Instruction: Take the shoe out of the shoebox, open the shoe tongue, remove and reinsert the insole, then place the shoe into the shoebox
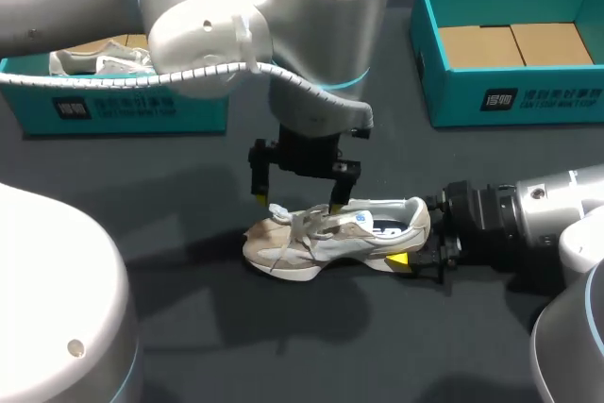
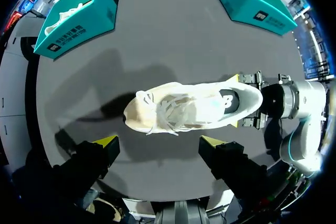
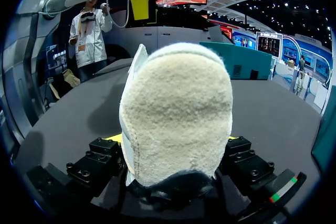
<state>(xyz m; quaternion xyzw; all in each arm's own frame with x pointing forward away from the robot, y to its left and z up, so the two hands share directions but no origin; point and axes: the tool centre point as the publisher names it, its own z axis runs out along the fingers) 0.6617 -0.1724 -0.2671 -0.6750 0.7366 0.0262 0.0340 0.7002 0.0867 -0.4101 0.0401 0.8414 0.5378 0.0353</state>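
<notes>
A cream sneaker (image 1: pixel 330 233) with loose white laces stands upright on the dark table (image 1: pixel 189 327), toe to the left. My right gripper (image 1: pixel 412 250) is shut on its heel from the right, a yellow tip on each side (image 2: pixel 234 124). In the right wrist view the fuzzy heel (image 3: pixel 176 108) sits between the fingers (image 3: pixel 107 148) of the right gripper (image 3: pixel 170 142). My left gripper (image 1: pixel 297 203) hangs open just above the laces, and the sneaker (image 2: pixel 189 108) lies ahead of its spread tips (image 2: pixel 158 142). The open teal shoebox (image 1: pixel 510 92) at the back right holds only cardboard.
A second teal shoebox (image 1: pixel 123 106) at the back left holds another pale shoe (image 1: pixel 94 61). My left arm's large body crosses over the back middle of the table.
</notes>
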